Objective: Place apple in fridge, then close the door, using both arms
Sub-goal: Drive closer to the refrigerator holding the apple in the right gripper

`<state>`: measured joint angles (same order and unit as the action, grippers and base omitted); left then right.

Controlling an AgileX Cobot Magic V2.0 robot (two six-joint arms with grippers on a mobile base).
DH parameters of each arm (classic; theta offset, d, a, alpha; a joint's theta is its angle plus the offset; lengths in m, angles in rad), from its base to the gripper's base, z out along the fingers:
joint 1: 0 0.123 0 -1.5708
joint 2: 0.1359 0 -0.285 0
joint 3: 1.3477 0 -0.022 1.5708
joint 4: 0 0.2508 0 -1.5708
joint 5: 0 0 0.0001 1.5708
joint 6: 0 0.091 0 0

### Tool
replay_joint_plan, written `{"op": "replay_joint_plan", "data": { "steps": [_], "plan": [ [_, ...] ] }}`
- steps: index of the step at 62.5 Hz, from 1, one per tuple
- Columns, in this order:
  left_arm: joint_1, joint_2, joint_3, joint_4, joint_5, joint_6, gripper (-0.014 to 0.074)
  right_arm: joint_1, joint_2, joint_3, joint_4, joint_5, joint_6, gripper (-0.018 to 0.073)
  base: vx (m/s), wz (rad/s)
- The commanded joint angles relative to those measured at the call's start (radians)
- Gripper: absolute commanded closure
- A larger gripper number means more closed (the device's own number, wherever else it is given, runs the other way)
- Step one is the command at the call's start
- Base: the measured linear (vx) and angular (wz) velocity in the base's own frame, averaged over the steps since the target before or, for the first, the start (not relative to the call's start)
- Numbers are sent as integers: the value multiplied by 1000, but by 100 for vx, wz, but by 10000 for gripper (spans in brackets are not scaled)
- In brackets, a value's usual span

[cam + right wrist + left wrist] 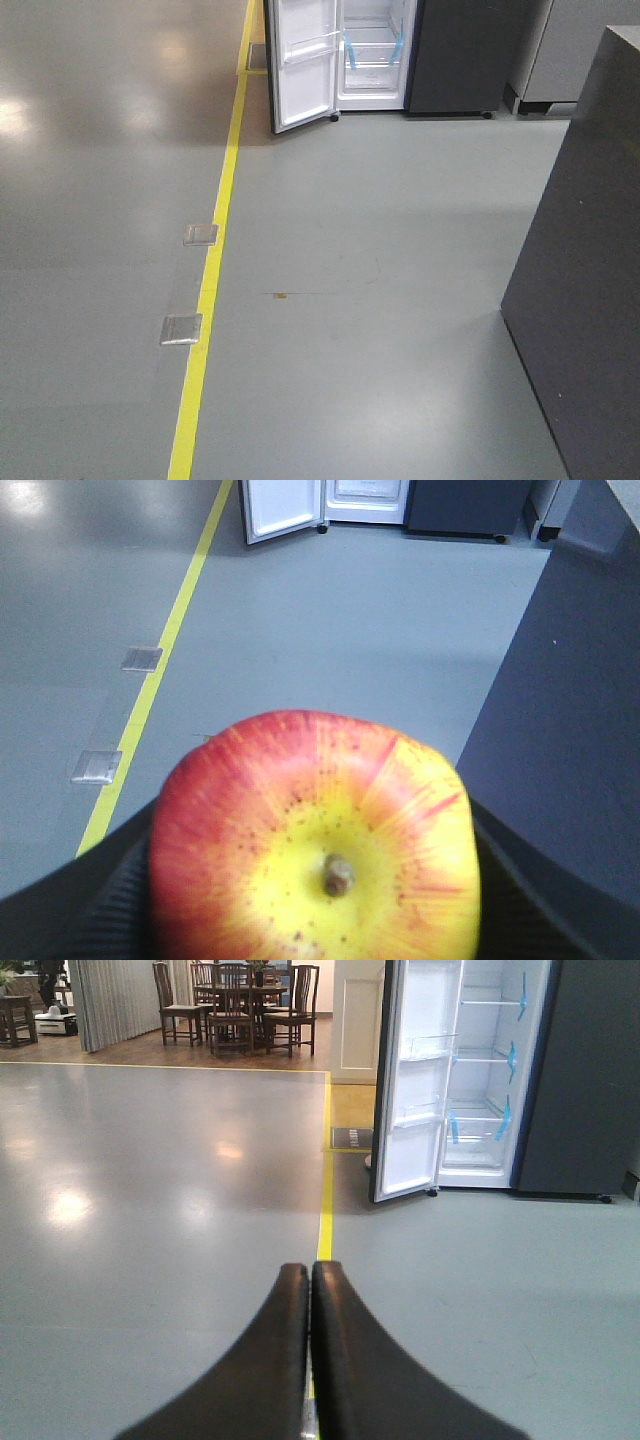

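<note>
Right gripper (315, 915) clamped on apple (318, 820) — it fills the bottom centre of the right wrist view, stem facing the camera. Left gripper (309, 1278) fingers pressed together, low centre of its view. Fridge (372, 60) at top centre of front view, well away across the grey floor — door (300, 65) swung open on its left. Yellow line (213, 260) left of centre; counter (590, 290) at right edge.
</note>
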<state>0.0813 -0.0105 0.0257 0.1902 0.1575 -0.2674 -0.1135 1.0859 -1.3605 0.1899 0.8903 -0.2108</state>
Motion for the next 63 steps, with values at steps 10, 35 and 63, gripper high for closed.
{"op": "replay_joint_plan", "data": {
  "steps": [10,35,63],
  "plan": [
    [-2,-15,29,-2,-68,-4,603,-2,-20,-30,10,-74,-8,536,29,3],
    [-2,-15,29,-2,-68,-4,603,-2,-20,-30,10,-74,-8,536,29,0],
    [-2,-15,29,-2,-68,-4,603,-2,-20,-30,10,-74,-8,536,29,3]
  ]
}}
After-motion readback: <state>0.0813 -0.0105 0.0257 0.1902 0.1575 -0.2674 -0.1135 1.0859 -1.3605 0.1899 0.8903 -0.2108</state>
